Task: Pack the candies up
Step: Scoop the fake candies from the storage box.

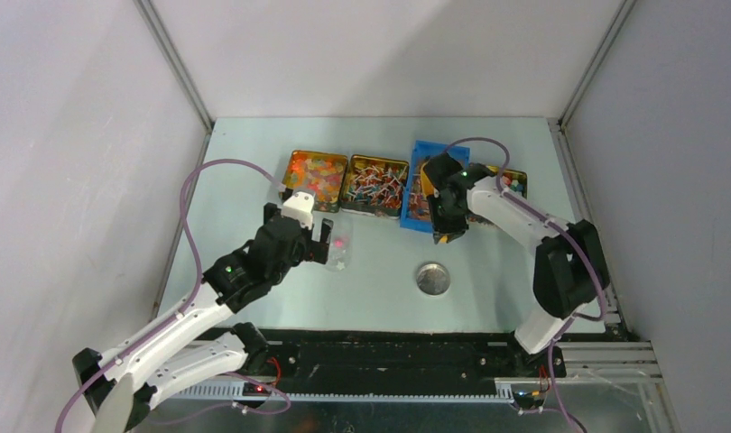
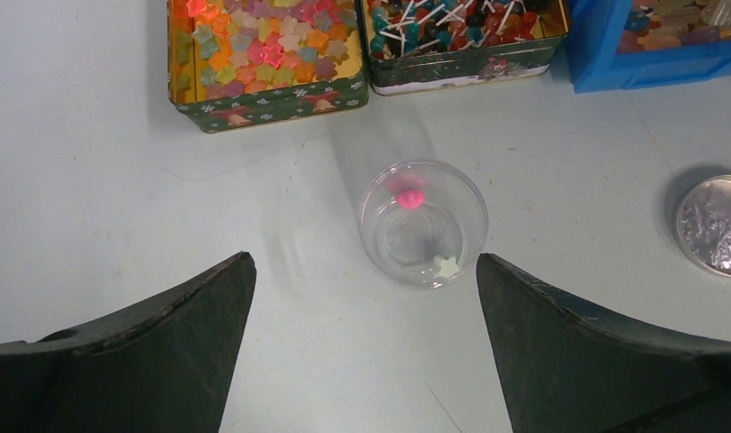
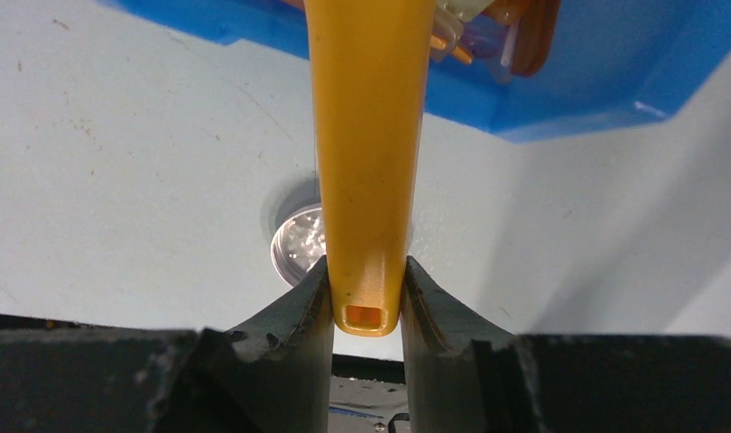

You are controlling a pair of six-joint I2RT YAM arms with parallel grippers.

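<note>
The candies lie in open containers at the back: star-shaped gummies (image 2: 254,45) in a green tin, white-stick lollipops (image 2: 452,23) in a second tin, jellies (image 2: 669,23) in a blue tray (image 1: 422,153). A clear jar (image 2: 423,224) stands on the table with a pink candy (image 2: 408,193) and a pale star candy (image 2: 447,266) inside. My left gripper (image 2: 364,260) is open, just short of the jar, with nothing between its fingers. My right gripper (image 3: 366,275) is shut on the handle of an orange scoop (image 3: 369,135), whose head reaches into the blue tray (image 3: 596,81); the head is mostly cut off.
A round silver lid (image 1: 432,278) lies on the table in front of the blue tray, below the scoop handle in the right wrist view. A further tin (image 1: 513,180) sits at the far right behind the right arm. Grey walls close in the table.
</note>
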